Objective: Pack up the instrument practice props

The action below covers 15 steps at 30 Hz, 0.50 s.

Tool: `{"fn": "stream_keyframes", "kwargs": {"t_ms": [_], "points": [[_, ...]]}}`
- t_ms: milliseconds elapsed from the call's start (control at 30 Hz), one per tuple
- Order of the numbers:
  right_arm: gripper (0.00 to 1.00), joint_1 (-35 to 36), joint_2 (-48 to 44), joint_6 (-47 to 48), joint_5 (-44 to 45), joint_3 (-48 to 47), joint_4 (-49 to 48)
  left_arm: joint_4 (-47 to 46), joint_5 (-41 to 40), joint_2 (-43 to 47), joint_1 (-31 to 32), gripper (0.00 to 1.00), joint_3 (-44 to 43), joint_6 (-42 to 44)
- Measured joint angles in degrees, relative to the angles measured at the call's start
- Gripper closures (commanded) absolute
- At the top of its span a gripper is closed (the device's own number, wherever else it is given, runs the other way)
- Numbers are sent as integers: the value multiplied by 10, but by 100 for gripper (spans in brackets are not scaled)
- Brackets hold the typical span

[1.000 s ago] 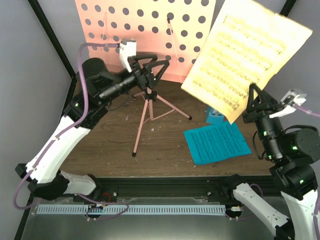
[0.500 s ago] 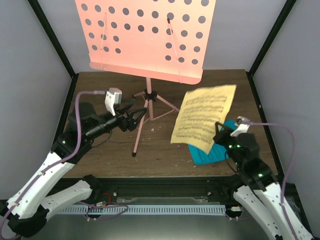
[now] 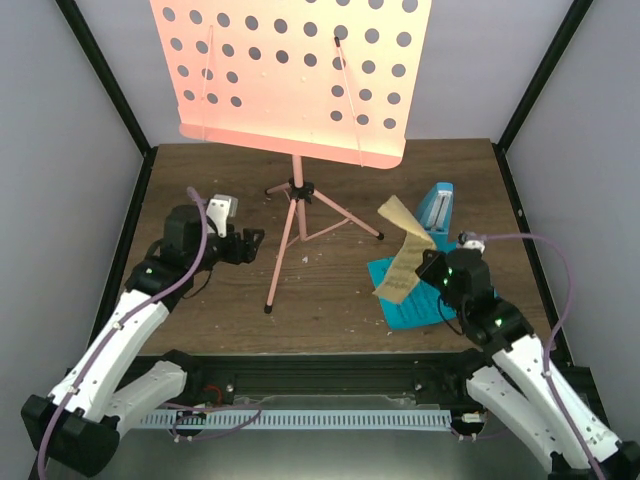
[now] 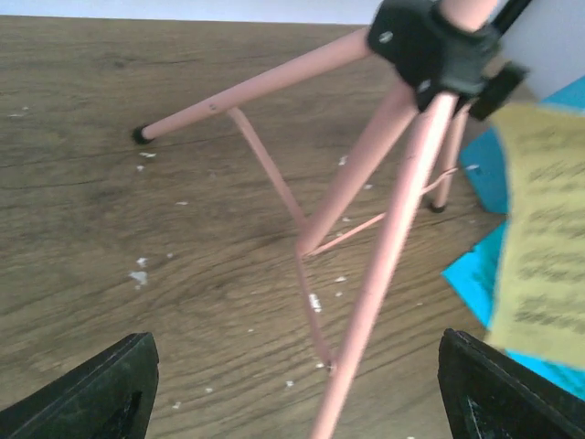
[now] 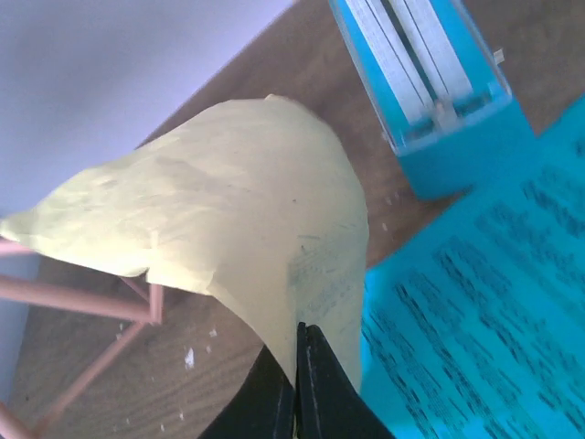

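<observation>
The salmon-pink music stand stands at table centre, its hole-punched desk [image 3: 290, 75] high above the tripod legs [image 3: 295, 215]. My left gripper [image 3: 248, 245] is open and empty, low and just left of the tripod; the pink legs [image 4: 384, 238] show between its fingers in the left wrist view [image 4: 302, 389]. My right gripper [image 3: 432, 270] is shut on the right edge of the yellow music sheet [image 3: 400, 255], which curls over the blue sheet's left edge. The blue sheet [image 3: 425, 305] lies flat on the table. The blue wedge metronome [image 3: 434, 208] stands behind it. The right wrist view shows the shut gripper [image 5: 297, 352], yellow sheet [image 5: 247, 201], blue sheet [image 5: 494, 311] and metronome [image 5: 439, 101].
The wooden table [image 3: 200, 180] is walled by grey panels and black frame posts [image 3: 100, 75]. Small white specks [image 4: 137, 274] lie on the wood. A black rail [image 3: 330, 375] runs along the near edge.
My right gripper has come down from high up with the yellow sheet, which now curls low over the blue sheet. My left gripper has dropped and pulled back left from the stand.
</observation>
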State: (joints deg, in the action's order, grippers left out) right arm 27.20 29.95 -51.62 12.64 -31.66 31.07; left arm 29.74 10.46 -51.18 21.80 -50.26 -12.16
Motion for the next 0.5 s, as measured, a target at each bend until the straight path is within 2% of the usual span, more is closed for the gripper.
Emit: {"fn": "stream_keyframes", "kwargs": {"t_ms": [133, 300, 400, 500], "points": [[99, 0, 73, 46, 35, -109, -12, -1, -35, -20, 0, 15, 0, 32], [99, 0, 64, 88, 97, -194, -45, -31, -79, -9, 0, 15, 9, 58], [99, -1, 39, 66, 141, -190, -45, -45, -99, -4, -1, 15, 25, 66], [99, -5, 20, 17, 156, -127, -28, -48, -108, -5, -1, 15, 37, 68]]}}
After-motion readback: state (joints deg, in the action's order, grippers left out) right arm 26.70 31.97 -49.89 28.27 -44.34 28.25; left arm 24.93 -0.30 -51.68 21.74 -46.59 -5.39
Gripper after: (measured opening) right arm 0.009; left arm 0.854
